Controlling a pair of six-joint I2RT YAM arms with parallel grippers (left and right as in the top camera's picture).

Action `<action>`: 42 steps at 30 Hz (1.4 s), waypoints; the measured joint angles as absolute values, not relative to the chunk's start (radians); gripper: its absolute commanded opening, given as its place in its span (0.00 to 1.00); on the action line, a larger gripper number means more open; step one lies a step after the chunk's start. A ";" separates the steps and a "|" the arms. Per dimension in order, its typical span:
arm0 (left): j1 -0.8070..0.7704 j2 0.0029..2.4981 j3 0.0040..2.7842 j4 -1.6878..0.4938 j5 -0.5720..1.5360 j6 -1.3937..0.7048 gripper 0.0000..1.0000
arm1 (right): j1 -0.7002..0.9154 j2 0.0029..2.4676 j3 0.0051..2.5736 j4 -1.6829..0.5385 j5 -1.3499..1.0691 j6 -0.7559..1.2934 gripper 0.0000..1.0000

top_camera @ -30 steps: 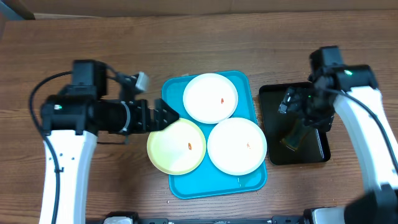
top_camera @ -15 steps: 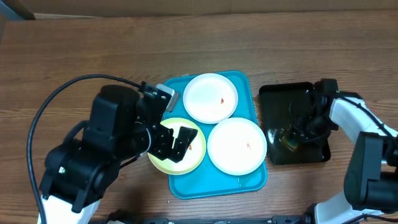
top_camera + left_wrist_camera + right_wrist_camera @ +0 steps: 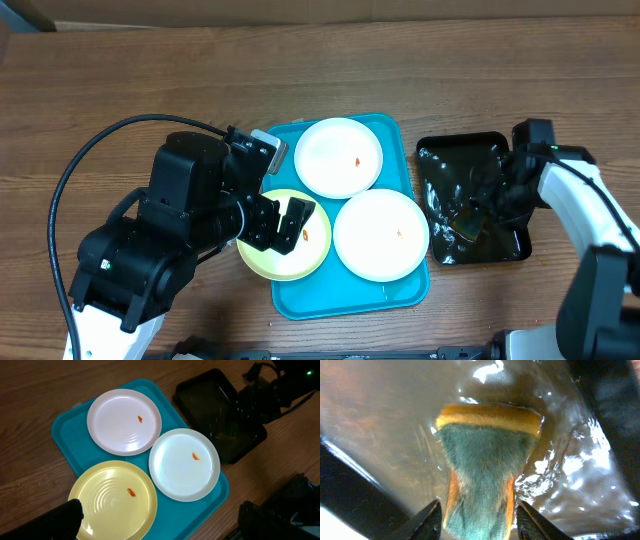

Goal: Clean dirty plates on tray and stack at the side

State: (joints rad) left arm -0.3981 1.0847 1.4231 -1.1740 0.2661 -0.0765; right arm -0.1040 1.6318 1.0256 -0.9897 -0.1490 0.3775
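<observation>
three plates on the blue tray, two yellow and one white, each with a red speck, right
No. The left wrist view shows two white plates and one yellow plate; all sit on the blue tray, each with a red speck.

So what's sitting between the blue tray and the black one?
Nothing is. Only a narrow strip of bare wooden table separates the blue tray from the black tray. The overhead view shows this most clearly.
</observation>
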 measured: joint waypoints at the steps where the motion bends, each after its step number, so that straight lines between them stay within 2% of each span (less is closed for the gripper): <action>1: -0.398 1.085 1.423 -1.174 0.265 -0.076 1.00 | -0.104 1.619 1.030 -0.995 -0.143 0.373 0.51; 3: -0.398 1.085 1.423 -1.174 0.264 -0.076 1.00 | -0.104 1.607 1.033 -0.992 -0.121 0.373 0.50; 10: -0.398 1.085 1.423 -1.174 0.264 -0.076 1.00 | -0.104 1.608 0.960 -0.831 -0.052 0.450 0.34; 14: -0.398 1.085 1.423 -1.174 0.263 -0.076 1.00 | -0.104 1.624 0.875 -0.744 -0.065 0.495 0.16; 16: -0.398 1.085 1.423 -1.174 0.264 -0.076 1.00 | -0.104 1.626 0.860 -0.713 -0.084 0.499 0.04; 22: -0.398 1.085 1.423 -1.174 0.264 -0.076 1.00 | -0.104 1.628 0.883 -0.717 -0.156 0.458 0.04; 25: -0.398 1.085 1.423 -1.174 0.263 -0.076 1.00 | -0.104 1.629 0.954 -0.778 -0.196 0.418 0.42; 26: -0.398 1.085 1.423 -1.174 0.264 -0.076 1.00 | -0.104 1.629 0.985 -0.807 -0.205 0.409 0.48; 33: -0.398 1.085 1.423 -1.174 0.263 -0.076 1.00 | -0.102 1.629 1.068 -0.965 -0.232 0.378 0.62; 35: -0.398 1.085 1.423 -1.174 0.263 -0.076 1.00 | -0.096 1.629 1.055 -0.973 -0.231 0.373 0.61; 39: -0.398 1.085 1.423 -1.174 0.262 -0.076 1.00 | -0.056 1.629 0.984 -0.902 -0.233 0.369 0.53; 42: -0.398 1.085 1.423 -1.175 0.260 -0.076 1.00 | -0.010 1.629 0.904 -0.793 -0.218 0.381 0.39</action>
